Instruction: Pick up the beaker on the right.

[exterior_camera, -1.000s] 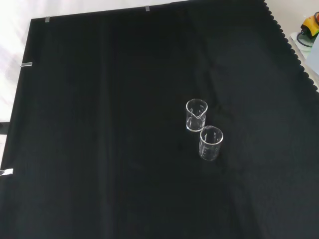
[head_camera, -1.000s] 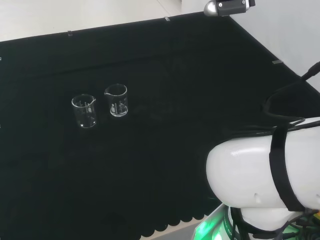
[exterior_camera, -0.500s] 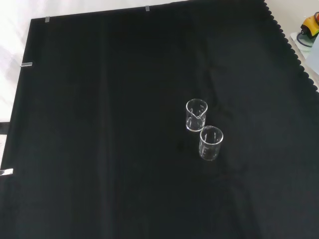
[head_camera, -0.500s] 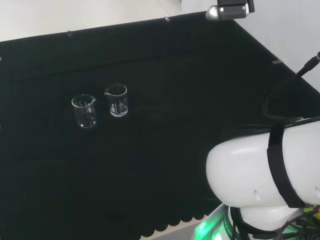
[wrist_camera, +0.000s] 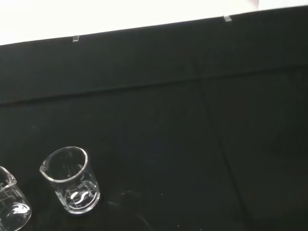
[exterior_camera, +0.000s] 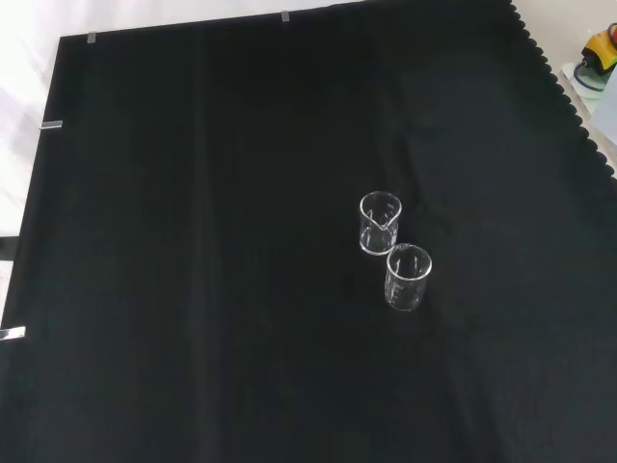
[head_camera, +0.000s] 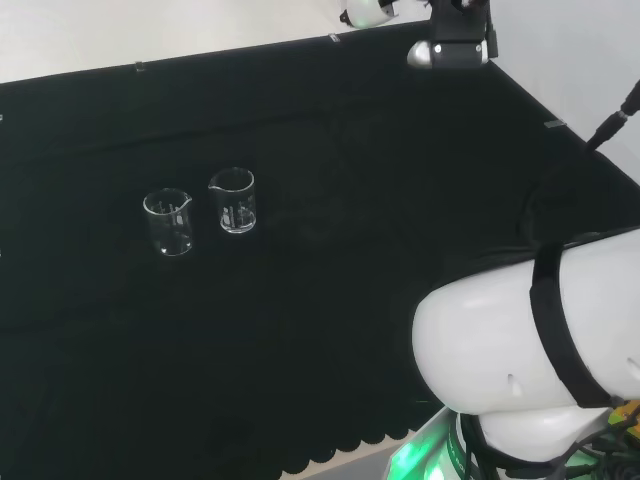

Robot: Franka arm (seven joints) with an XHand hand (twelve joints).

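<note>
arm link (head_camera: 510,370): large white rounded shell at the lower right of the head view, its curved face turned toward the bench.
strap (head_camera: 555,330): black band wrapped over the white link, running from top to bottom.
cable (head_camera: 615,120): dark lead passing from the right edge of the head view down toward the link.
</note>
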